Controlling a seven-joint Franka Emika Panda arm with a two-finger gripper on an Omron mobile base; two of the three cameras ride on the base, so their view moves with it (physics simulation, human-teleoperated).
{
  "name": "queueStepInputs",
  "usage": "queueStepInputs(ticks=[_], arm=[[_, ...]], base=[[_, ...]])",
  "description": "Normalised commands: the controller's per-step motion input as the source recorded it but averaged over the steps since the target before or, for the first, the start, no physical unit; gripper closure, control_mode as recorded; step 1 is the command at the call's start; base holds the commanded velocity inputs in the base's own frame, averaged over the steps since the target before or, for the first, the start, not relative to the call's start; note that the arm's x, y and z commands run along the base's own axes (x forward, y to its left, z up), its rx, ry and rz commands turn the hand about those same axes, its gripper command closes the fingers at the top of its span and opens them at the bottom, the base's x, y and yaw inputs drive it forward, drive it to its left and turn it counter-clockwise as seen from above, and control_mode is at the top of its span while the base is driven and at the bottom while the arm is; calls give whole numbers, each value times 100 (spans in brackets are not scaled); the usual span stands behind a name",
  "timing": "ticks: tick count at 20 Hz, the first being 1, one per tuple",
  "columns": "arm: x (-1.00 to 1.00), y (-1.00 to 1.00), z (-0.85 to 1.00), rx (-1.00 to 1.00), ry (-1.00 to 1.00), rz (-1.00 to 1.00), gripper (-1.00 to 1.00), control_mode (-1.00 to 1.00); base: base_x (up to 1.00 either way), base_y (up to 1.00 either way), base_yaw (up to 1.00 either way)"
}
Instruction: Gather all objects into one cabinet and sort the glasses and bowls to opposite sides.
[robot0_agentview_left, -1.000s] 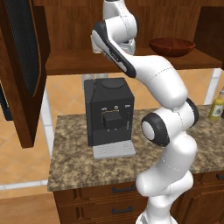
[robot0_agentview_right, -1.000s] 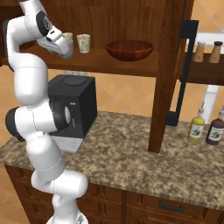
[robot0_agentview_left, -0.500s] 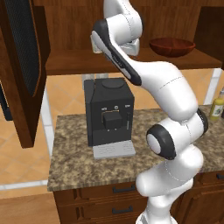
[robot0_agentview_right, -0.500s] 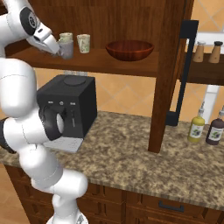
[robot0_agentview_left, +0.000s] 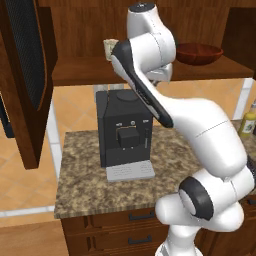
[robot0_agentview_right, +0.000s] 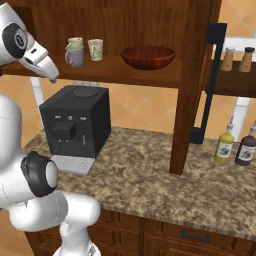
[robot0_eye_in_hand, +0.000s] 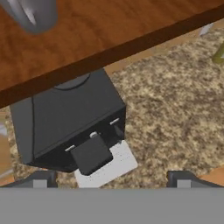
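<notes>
We face a granite counter under a reddish wood cabinet with its mesh doors swung open. On the cabinet shelf, at the left, a grey tumbler stands just in front of a cream one, and a second cream tumbler stands just beside them. The dark red-brown bowl sits well apart to the right on the same shelf.

The gripper hangs in front of the shelf edge, left of the tumblers — its finger tips sit wide apart with nothing between them.

Below it a black coffee machine stands on the counter. Further right, a yellow bottle and a dark bottle stand side by side, with two spice jars on a dark shelf above them.
</notes>
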Motion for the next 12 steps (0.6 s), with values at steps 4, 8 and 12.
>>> queueStepInputs(ticks=[4, 8, 12], arm=[[-92, -58, -26, 2, 0, 3, -100, -100], [-100, -33, -86, -3, 2, 0, -100, -100], [-100, -24, -100, -8, 2, 0, -100, -100]], base=[[0, 0, 0], [0, 0, 0], [0, 0, 0]])
